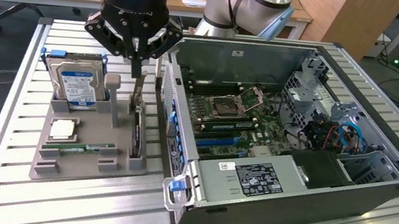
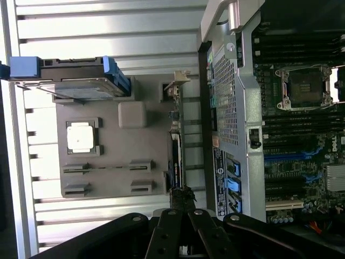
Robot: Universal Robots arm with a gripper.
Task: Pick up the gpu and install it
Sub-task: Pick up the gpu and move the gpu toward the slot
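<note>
The gpu (image 1: pixel 137 121) is a thin dark card standing on edge in the slot of a grey holder (image 1: pixel 116 130) nearest the computer case. My gripper (image 1: pixel 137 73) hangs straight above it, its fingers drawn together just above the card's top edge. In the wrist view the gpu (image 2: pixel 174 156) shows edge-on, running up to my gripper (image 2: pixel 183 208), whose closed fingers do not hold it. The open computer case (image 1: pixel 375 187) lies on its side to the exterior view's right of the holder, with its motherboard (image 1: pixel 237 117) and blue card slots (image 2: pixel 285 156) exposed.
The holder (image 2: pixel 108 151) also carries a silver hard drive with a blue label (image 1: pixel 78 84), a processor chip (image 1: pixel 63 128) and a green RAM stick (image 1: pixel 86 147). Everything rests on a slatted metal table (image 1: pixel 56 203). The case's wall (image 1: pixel 172 114) rises close beside the gpu.
</note>
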